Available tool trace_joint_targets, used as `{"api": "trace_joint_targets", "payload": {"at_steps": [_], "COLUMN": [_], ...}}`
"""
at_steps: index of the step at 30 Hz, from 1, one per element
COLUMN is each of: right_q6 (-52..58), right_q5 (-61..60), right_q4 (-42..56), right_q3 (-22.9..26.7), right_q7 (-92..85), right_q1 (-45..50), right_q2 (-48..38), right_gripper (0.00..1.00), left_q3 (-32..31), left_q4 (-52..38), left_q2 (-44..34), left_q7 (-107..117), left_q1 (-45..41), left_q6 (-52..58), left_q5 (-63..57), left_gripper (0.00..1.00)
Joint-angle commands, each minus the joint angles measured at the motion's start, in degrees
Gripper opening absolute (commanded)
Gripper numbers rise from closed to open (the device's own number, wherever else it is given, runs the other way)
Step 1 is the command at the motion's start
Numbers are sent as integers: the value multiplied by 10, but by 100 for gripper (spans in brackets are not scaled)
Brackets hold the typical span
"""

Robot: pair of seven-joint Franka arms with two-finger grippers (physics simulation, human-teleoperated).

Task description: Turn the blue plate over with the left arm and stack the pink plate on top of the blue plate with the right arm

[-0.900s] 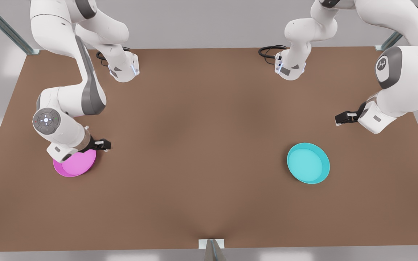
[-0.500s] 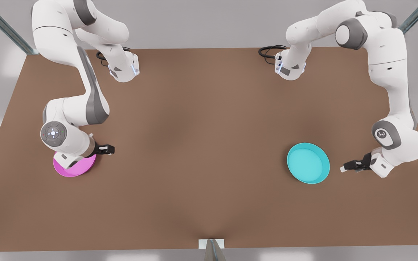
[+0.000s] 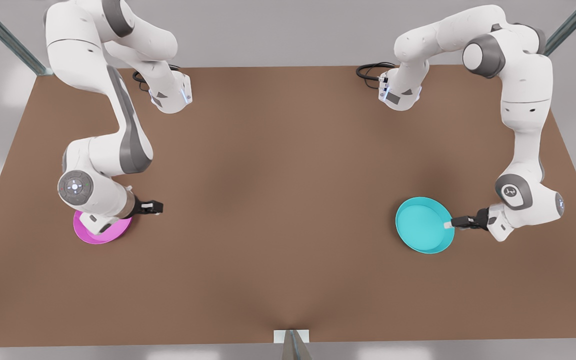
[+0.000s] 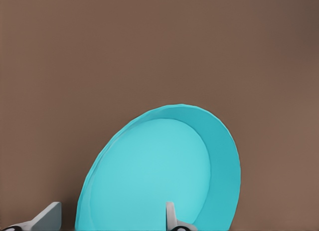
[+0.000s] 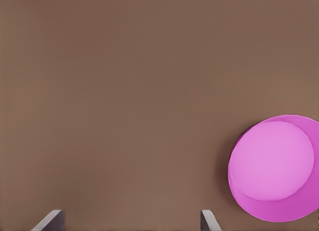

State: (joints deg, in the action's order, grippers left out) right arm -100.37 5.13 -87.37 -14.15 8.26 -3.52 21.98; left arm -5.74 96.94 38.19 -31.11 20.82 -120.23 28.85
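Observation:
The blue plate (image 3: 423, 224) lies right side up on the table, at the front view's right. My left gripper (image 3: 449, 225) is open at the plate's rim, on the side toward the front view's right. In the left wrist view one fingertip (image 4: 171, 214) stands over the blue plate (image 4: 149, 176) and the other beside it. The pink plate (image 3: 99, 234) lies at the front view's left, partly hidden under the right arm's wrist. My right gripper (image 3: 158, 206) hovers open beside it, with nothing between its fingers. The pink plate (image 5: 271, 167) sits off to one side in the right wrist view.
The brown table (image 3: 278, 200) spans the scene between the two plates. Both arm bases (image 3: 170, 95) (image 3: 399, 92) and black cables (image 3: 370, 70) stand at the far edge. A metal bracket (image 3: 291, 337) sits at the near edge.
The left arm has swung down and in toward the blue plate; its gripper now reaches the rim. The right gripper has drifted slightly toward the front view's right, covering more of the pink plate.

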Motion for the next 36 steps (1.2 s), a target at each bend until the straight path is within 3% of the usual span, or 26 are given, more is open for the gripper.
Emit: {"api": "trace_joint_targets", "payload": {"at_steps": [1, 16, 18, 22, 32, 36], "right_q6": [0, -8, -25, -26, -26, -26], "right_q5": [0, 4, 17, 10, 8, 6], "right_q4": [0, 3, 3, 4, 11, 14], "right_q3": [0, 0, 1, 1, 2, 2], "right_q7": [0, -1, -2, 4, 40, 41], "right_q1": [0, -4, -4, -5, -9, -10], "right_q2": [0, 17, 16, 25, 28, 29], "right_gripper": [100, 100, 100, 100, 100, 100], "left_q3": [0, 0, 0, 0, 0, 0], "left_q4": [0, 1, 1, 0, -1, -1], "left_q2": [1, 25, 26, 26, 30, 35], "left_q7": [0, -7, -6, -4, -6, -7], "left_q1": [0, 4, 4, 4, 6, 6], "left_q6": [0, 17, 17, 17, 16, 16], "left_q5": [-1, -29, -29, -28, -18, -18], "left_gripper": [100, 100, 87, 74, 68, 56]}}
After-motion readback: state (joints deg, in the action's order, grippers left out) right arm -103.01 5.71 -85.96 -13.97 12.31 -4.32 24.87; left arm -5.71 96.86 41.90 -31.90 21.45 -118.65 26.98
